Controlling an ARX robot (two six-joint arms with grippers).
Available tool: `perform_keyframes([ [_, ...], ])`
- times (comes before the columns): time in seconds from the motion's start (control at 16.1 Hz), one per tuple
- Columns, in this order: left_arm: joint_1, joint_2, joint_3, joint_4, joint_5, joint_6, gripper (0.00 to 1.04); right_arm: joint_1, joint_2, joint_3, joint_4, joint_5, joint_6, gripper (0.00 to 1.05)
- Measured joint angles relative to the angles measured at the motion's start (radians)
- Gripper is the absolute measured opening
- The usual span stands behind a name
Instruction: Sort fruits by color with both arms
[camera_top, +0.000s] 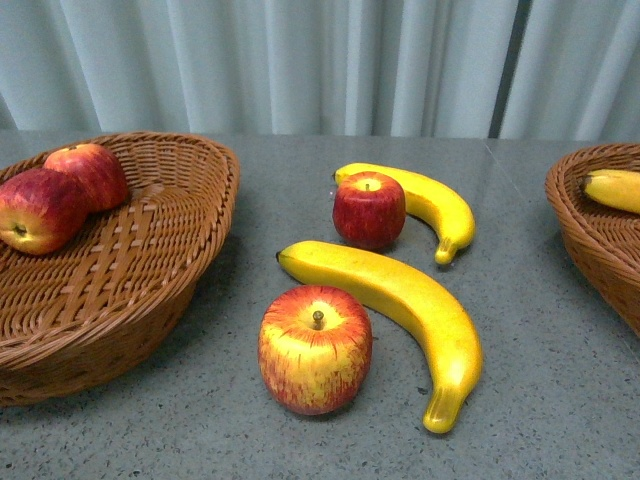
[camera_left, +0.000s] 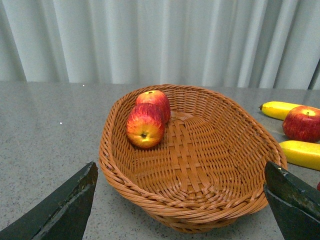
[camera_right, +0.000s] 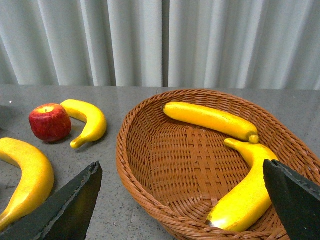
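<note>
On the grey table lie a yellow-streaked red apple (camera_top: 315, 349), a big banana (camera_top: 400, 310), a small red apple (camera_top: 369, 209) and a second banana (camera_top: 425, 205) behind it. The left wicker basket (camera_top: 150, 290) holds two red apples (camera_top: 60, 195), which also show in the left wrist view (camera_left: 148, 119). The right basket (camera_top: 590, 235) holds bananas (camera_right: 210, 119) (camera_right: 247, 192). My left gripper (camera_left: 182, 200) is open and empty, in front of the left basket (camera_left: 190, 210). My right gripper (camera_right: 182, 200) is open and empty, in front of the right basket (camera_right: 150, 195). Neither arm shows in the front view.
A pale pleated curtain (camera_top: 320, 60) hangs behind the table. The small apple (camera_right: 50, 122) and two loose bananas (camera_right: 90, 120) (camera_right: 27, 175) lie beside the right basket in the right wrist view.
</note>
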Motion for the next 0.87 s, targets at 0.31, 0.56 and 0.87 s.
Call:
perform_keyframes([
  [0.31,0.000,0.000,0.000,0.000,0.000,0.000,0.98,0.000,0.000,0.000,0.000,0.000,0.000,0.98],
  [0.56,0.000,0.000,0.000,0.000,0.000,0.000,0.98,0.000,0.000,0.000,0.000,0.000,0.000,0.98],
  [0.87,0.000,0.000,0.000,0.000,0.000,0.000,0.98,0.000,0.000,0.000,0.000,0.000,0.000,0.98],
])
